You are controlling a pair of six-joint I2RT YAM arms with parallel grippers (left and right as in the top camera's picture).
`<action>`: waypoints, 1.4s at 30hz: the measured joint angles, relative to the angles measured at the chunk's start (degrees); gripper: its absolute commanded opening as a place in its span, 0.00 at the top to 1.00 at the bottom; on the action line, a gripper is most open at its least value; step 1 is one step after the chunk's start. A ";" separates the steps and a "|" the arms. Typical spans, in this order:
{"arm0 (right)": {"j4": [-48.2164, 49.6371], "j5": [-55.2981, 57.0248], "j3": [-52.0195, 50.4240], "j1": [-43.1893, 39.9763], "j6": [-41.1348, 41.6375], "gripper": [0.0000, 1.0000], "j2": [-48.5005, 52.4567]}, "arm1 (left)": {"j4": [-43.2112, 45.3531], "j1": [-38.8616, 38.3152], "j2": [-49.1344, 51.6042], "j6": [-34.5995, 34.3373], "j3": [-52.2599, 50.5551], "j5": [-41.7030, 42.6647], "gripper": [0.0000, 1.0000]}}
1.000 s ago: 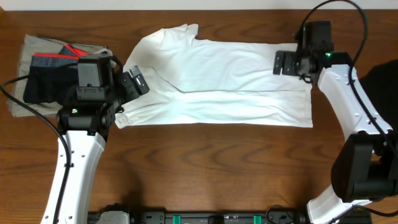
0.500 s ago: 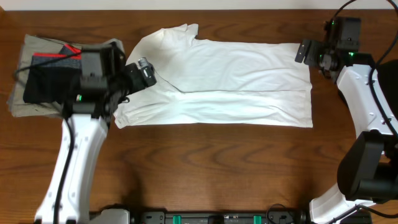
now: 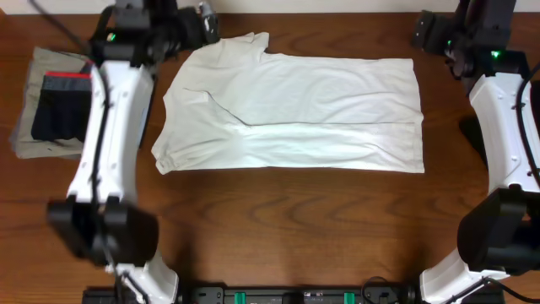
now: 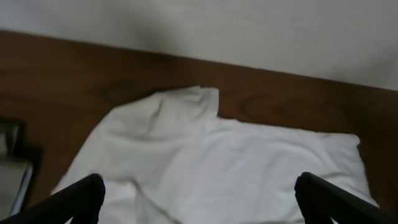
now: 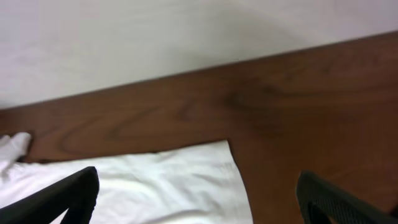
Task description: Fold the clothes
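Observation:
The white T-shirt lies flat across the middle of the table, folded lengthwise, collar end to the left. My left gripper is open and empty, raised above the far edge near the shirt's top left part. The left wrist view shows the shirt below the spread fingers. My right gripper is open and empty, just beyond the shirt's far right corner. That corner shows in the right wrist view between the fingers. A black garment shows only as a sliver at the right edge, behind my right arm.
A khaki-grey folded pile sits at the left edge with black shorts with a red-and-grey waistband on top. A pale wall runs along the table's far edge. Bare wood lies in front of the shirt.
Both arms have lifted away from the shirt toward the far edge. The left gripper left the sleeve area; the right gripper left the far right corner. The shirt has not moved.

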 measured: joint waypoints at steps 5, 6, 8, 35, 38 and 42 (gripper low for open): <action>2.71 -1.03 0.24 0.00 0.72 0.01 3.87 | 9.38 -1.77 9.55 4.52 1.62 -0.02 0.01; 3.21 -1.31 0.24 0.00 1.29 0.01 5.42 | 12.28 -2.19 11.39 5.35 1.62 -0.11 0.01; 4.09 -1.55 0.26 0.00 2.43 0.01 8.31 | 17.86 -2.93 14.38 6.54 1.60 -0.72 0.01; 6.64 -6.32 0.26 0.15 4.24 0.01 22.93 | 31.61 0.11 29.22 7.41 1.62 -5.84 0.03; 5.99 -6.34 0.26 0.15 4.17 0.01 22.95 | 31.63 0.52 29.22 7.41 1.62 -5.84 0.02; 5.35 -6.36 0.26 0.15 4.17 0.01 22.93 | 31.36 1.33 29.22 7.41 1.62 -5.84 0.02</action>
